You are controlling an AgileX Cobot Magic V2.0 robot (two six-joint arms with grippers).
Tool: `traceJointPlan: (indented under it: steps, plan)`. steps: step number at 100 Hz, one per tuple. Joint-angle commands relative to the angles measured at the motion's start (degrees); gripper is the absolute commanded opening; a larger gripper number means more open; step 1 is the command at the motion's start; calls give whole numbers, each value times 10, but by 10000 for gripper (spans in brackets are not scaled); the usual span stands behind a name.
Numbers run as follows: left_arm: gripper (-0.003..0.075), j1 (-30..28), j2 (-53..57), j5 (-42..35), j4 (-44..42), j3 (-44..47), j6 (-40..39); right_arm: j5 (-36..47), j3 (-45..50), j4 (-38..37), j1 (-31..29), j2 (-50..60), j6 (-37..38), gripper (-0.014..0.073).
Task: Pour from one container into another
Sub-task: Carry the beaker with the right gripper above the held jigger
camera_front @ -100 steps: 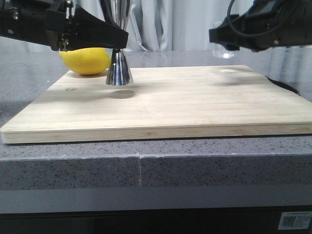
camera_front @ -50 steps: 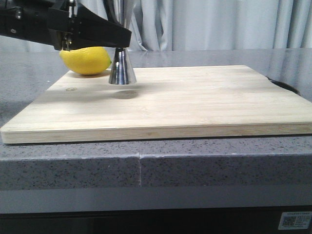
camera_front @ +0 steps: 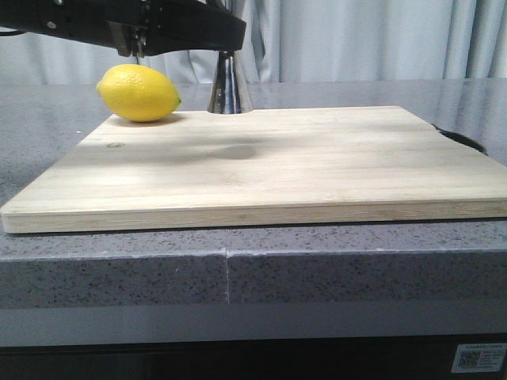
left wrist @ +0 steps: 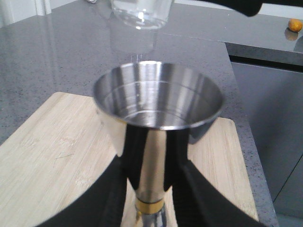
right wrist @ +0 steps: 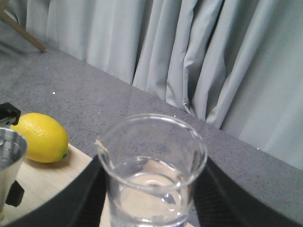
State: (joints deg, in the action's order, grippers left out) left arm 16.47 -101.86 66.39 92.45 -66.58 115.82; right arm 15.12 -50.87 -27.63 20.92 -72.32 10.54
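Left pincer (camera_front: 226, 55) in the front view grips the jigger (camera_front: 229, 87), lifted upright over the board's (camera_front: 317, 166) far edge, right of the lemon (camera_front: 139, 93); no right arm shows here. Its wrist view shows fingers (left wrist: 113, 198) clamping the jigger's waist, no liquid visible inside the cup, beaker (left wrist: 141, 12) hanging beyond its far rim. Right pincer (right wrist: 151, 198) holds the beaker upright, partly filled, jigger rim (right wrist: 9, 151) to its left.

Steel jigger (left wrist: 156, 127) in the left hand (left wrist: 150, 198) above the wooden board (left wrist: 52, 151), glass beaker (left wrist: 141, 10) beyond.
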Motion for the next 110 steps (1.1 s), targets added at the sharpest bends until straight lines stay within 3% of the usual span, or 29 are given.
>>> traceJointPlan:
  steps: [1,37,110]
  plan:
    - [189,10,22,63,45,-18,1,17,-40,-18,13,20,1,163]
    - [189,12,22,63,46,-18,1,-33,-98,-76,45,20,1,163]
    - [189,13,22,63,46,-18,1,-24,-99,-130,54,-19,1,163]
